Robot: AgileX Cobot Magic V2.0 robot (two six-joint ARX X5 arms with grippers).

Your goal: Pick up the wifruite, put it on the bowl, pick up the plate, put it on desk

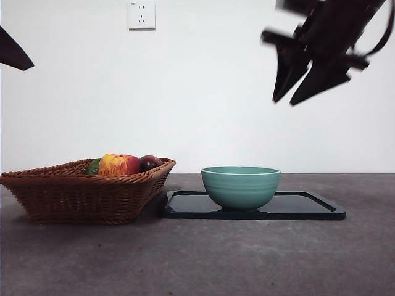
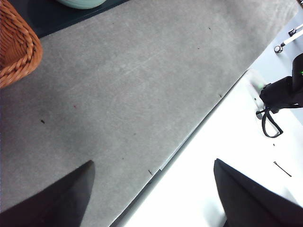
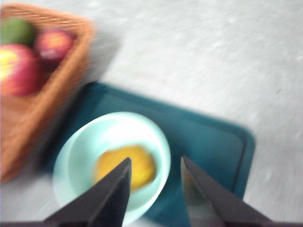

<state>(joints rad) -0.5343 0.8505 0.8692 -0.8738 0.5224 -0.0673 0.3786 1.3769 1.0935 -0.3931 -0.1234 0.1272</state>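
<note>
Front view: the bowl (image 1: 241, 186) is sitting on the dark plate (image 1: 308, 208) beside the basket (image 1: 74, 194) near the worktop's (image 1: 197, 259) middle, with the right pincer (image 1: 305, 86) hanging high above, empty.

Left wrist view: the left pincer (image 2: 151, 189) is waiting wide over the worktop's edge.

Right wrist view: jaws narrowly apart; the fruit (image 3: 125, 166) is lying in the bowl. The plate step looks next, calling for a grip on its rim. No readable writing.

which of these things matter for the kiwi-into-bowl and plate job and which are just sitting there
Part of the job:
- teal-green ceramic bowl
- yellowish-brown oval fruit lying in the bowl
- flat dark rectangular plate under the bowl
- grey-brown desk
- right tool, open, above the bowl

Just lying about:
- brown wicker basket
- red-yellow apple
- dark purple fruit
- green fruit
</note>
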